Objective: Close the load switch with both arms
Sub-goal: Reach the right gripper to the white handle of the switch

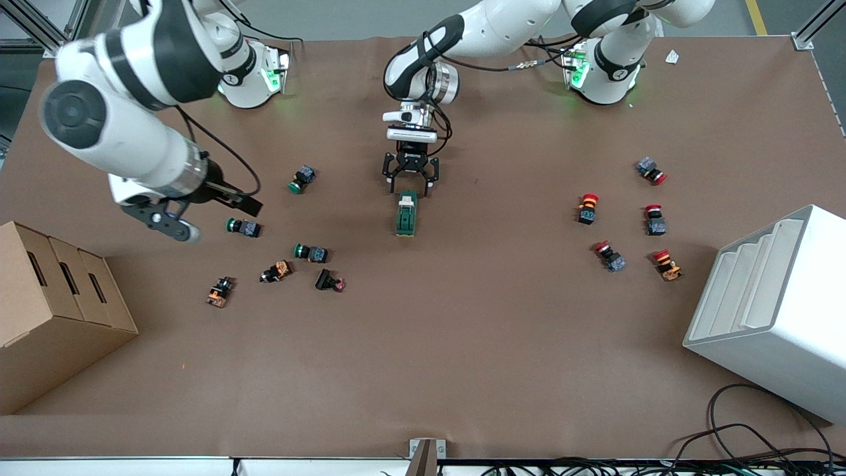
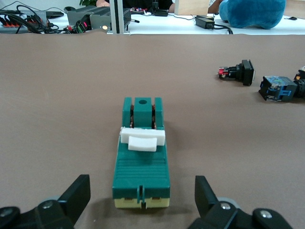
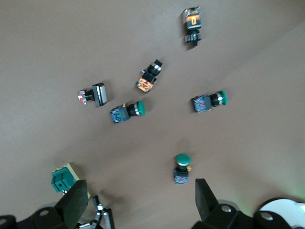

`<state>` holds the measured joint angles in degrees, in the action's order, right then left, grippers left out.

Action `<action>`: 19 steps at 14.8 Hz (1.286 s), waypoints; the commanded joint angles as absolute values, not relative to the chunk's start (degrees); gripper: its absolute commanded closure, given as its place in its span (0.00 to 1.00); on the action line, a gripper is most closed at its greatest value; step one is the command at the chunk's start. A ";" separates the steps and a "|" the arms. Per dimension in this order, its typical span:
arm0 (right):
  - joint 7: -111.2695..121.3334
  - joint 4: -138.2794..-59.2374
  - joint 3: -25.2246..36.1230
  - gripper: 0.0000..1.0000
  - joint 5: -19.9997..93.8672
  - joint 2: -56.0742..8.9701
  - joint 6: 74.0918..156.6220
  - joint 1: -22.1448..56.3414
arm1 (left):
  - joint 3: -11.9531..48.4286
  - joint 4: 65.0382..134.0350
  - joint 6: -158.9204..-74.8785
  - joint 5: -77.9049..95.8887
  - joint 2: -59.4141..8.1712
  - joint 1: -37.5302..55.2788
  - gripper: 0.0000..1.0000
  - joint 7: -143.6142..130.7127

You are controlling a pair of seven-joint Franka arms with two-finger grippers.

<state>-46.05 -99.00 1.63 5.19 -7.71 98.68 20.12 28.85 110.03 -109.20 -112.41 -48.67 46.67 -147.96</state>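
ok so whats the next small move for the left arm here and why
Probably lower the left gripper straight down so its open jaws bracket the load switch. In the left wrist view the switch sits centred between the jaws, untouched, with its white lever still clear. The right gripper hangs open over the green push-buttons, not yet helping.

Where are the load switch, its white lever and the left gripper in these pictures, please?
load switch (image 1: 406,218): front view, green body.
white lever (image 2: 142,139): left wrist view, middle of the lever.
left gripper (image 1: 410,182): front view, midway between fingertips.
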 commanded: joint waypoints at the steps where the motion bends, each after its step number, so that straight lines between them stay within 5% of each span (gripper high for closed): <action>1: -52.71 -99.75 2.11 0.00 5.62 -10.01 102.47 24.59 | 26.11 107.93 -108.28 -115.22 -50.62 48.69 0.03 -148.18; 19: -79.44 -114.79 2.11 0.00 8.79 -24.51 143.77 47.45 | 26.10 107.84 -108.02 -114.70 -53.17 49.57 0.01 -148.18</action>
<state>-77.28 -114.15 1.47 7.90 -22.73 140.19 45.35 26.42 108.77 -107.36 -114.36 -50.71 48.50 -147.95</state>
